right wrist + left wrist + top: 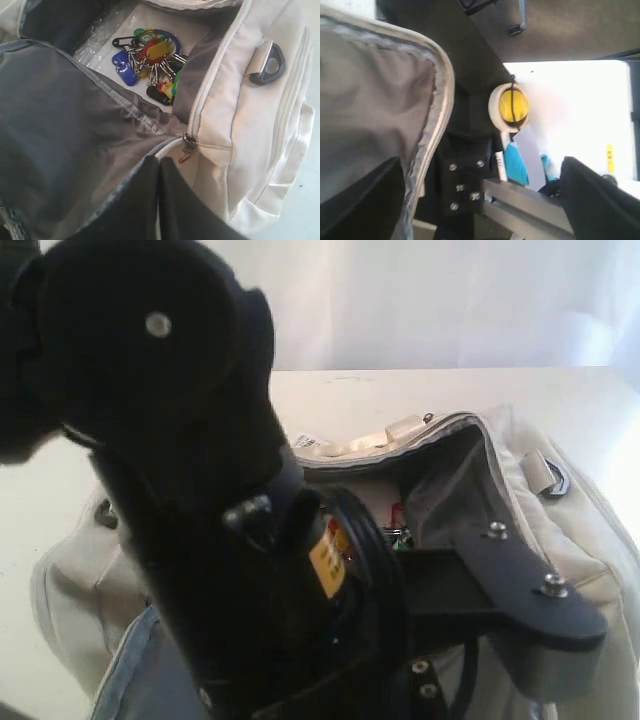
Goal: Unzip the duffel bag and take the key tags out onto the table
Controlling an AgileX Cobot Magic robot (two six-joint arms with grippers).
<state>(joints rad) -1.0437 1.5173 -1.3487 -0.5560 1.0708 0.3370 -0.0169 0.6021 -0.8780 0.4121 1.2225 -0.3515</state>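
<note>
My left gripper (480,167) stands with its jaws wide apart and nothing clamped. The duffel bag (375,100) shows its grey lining and zipper edge just beside one of my fingers (360,205). (A yellow disc (513,106) in a white ring sits past them; I cannot tell what it is.)

In the middle the bag's mouth gapes and the zip is run back, so I judge the unzipping done and the reach for the key tags (150,57) the step in hand. They lie bunched inside on the bag's floor, beside a shiny clear sheet (100,42), and none is on the table (420,390) yet.

My right gripper (159,167) is closed, fingertips pressed together at the zipper edge, just beside the zipper pull (187,149). Whether a fold of fabric is pinched there I cannot tell.

Next, I think, one gripper must go down through the mouth with its jaws parted and close on the ring or a cluster of tags. A slack fold of lining sags over one side of the opening, and the wall bearing the black D-ring (270,62) stands on the other. The clear way lies between them. Beyond the bag the tabletop is bare white, with room to set the tags down.
</note>
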